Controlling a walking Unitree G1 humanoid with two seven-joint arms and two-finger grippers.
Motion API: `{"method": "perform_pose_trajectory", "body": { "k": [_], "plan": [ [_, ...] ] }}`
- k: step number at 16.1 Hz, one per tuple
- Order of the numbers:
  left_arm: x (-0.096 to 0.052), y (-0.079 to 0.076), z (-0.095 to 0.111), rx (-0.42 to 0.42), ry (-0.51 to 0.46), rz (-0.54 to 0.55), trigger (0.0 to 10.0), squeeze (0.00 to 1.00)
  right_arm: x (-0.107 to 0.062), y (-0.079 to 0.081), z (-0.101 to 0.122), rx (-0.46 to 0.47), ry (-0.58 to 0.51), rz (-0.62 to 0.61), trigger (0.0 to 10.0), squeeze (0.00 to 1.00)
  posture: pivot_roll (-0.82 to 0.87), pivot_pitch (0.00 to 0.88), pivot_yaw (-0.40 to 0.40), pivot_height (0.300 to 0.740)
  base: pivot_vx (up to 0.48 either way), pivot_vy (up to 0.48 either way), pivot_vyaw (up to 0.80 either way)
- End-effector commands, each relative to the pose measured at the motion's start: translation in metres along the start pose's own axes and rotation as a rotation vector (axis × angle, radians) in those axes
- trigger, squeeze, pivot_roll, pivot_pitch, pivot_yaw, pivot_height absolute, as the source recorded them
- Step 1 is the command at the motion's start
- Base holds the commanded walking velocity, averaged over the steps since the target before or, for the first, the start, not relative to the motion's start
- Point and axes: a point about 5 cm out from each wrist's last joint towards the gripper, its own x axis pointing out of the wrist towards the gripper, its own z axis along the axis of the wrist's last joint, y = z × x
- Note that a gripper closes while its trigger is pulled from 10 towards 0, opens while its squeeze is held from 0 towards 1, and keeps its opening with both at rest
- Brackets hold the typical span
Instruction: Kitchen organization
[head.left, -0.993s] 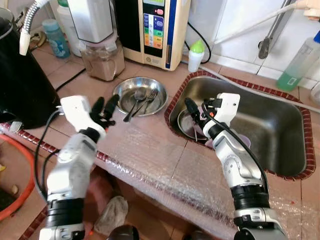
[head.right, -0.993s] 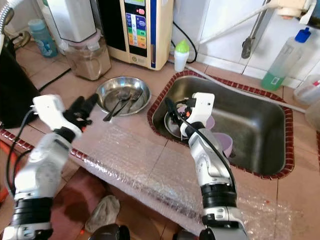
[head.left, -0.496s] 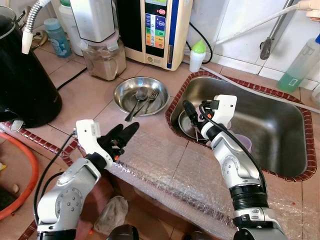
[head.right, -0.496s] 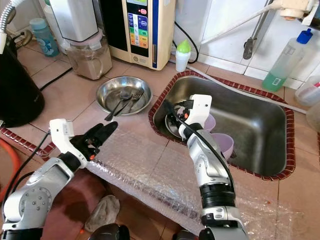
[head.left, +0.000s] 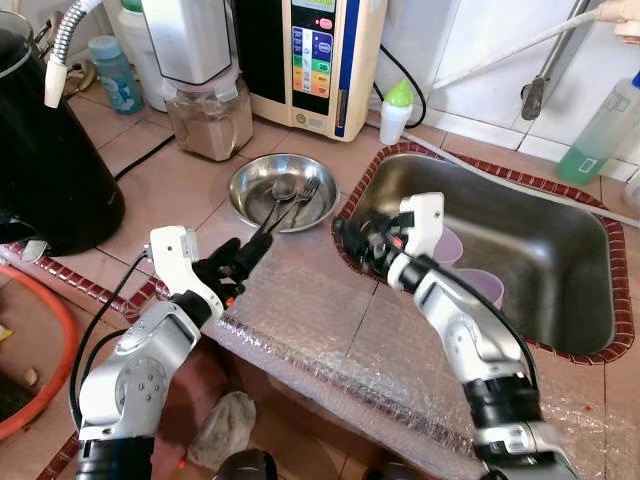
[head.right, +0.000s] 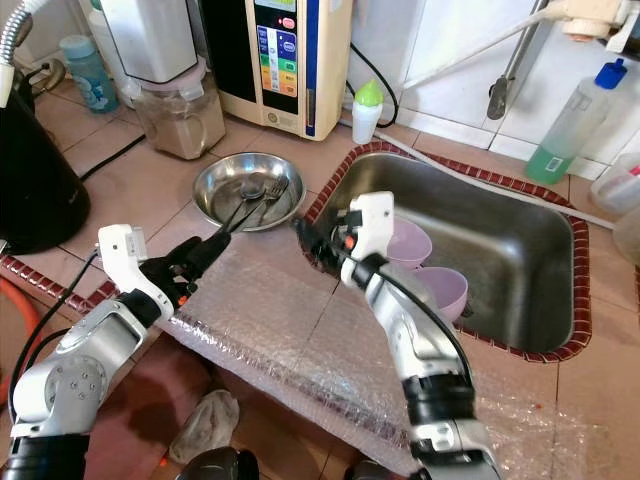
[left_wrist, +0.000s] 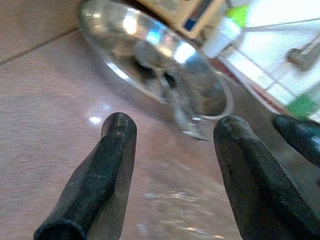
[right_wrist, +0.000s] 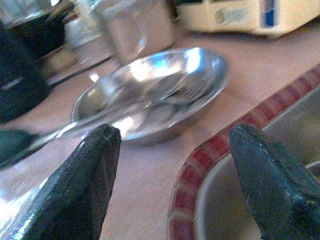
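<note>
While both our hands converge on the steel bowl (head.left: 283, 189), which sits on the tiled surface (head.left: 165, 185) just beside the sink's (head.left: 560, 240) left rim, the step in hand looks to be collecting the cutlery from it. A spoon (head.left: 277, 192) and a fork (head.left: 299, 198) lie inside, handles sloping over the bowl's near edge toward us.

Our left hand (head.left: 243, 257) hovers low over the surface, just short of the bowl's near side, fingers spread with nothing between them; in its wrist view the bowl lies straight ahead between the two pads. Our right hand (head.left: 357, 240) is over the sink's left rim, also spread wide and empty, aimed at the bowl from the sink side. Two lilac cups (head.left: 480, 287) rest in the sink behind it.

To do this well, we judge that only one hand should go in. The left is better lined up with the handles, so we would bring it in along them, straddle one handle with the fingers, and close on it where it clears the rim. A thin steel bowl will likely skid if nudged, so the right hand could steady its far edge. The sheet of bubble wrap (head.left: 330, 335) along the surface's front edge may snag a low approach.
</note>
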Motion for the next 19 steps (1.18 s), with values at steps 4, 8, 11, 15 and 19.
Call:
{"method": "perform_pose_trajectory", "body": {
  "k": [4, 8, 11, 15, 19],
  "plan": [
    [0.008, 0.009, 0.0, 0.046, -0.005, 0.047, 0.9, 0.0, -0.01, 0.014, -0.006, -0.03, 0.075, 0.167, 10.0, 0.0, -0.01, 0.036, 0.006, 0.74, 0.0, 0.0, 0.0],
    [0.016, 0.008, 0.0, 0.025, -0.016, 0.044, 0.0, 0.0, -0.012, 0.019, -0.015, -0.07, 0.125, 0.186, 10.0, 0.0, -0.02, 0.037, 0.005, 0.74, 0.0, 0.0, 0.0],
    [0.018, 0.008, 0.002, -0.008, -0.035, 0.049, 0.0, 0.0, -0.014, 0.022, -0.021, -0.099, 0.154, 0.2, 10.0, 0.0, -0.02, 0.037, 0.006, 0.74, 0.0, 0.0, 0.0],
    [0.02, 0.012, 0.008, -0.037, -0.068, 0.068, 0.0, 0.0, -0.014, 0.024, -0.024, -0.114, 0.168, 0.205, 10.0, 0.0, -0.01, 0.036, 0.008, 0.74, 0.0, 0.0, 0.0],
    [0.02, 0.016, 0.011, -0.113, -0.093, 0.097, 0.0, 0.0, -0.014, 0.025, -0.025, -0.123, 0.172, 0.203, 10.0, 0.0, -0.01, 0.035, 0.01, 0.74, 0.0, 0.0, 0.0]
  ]
}}
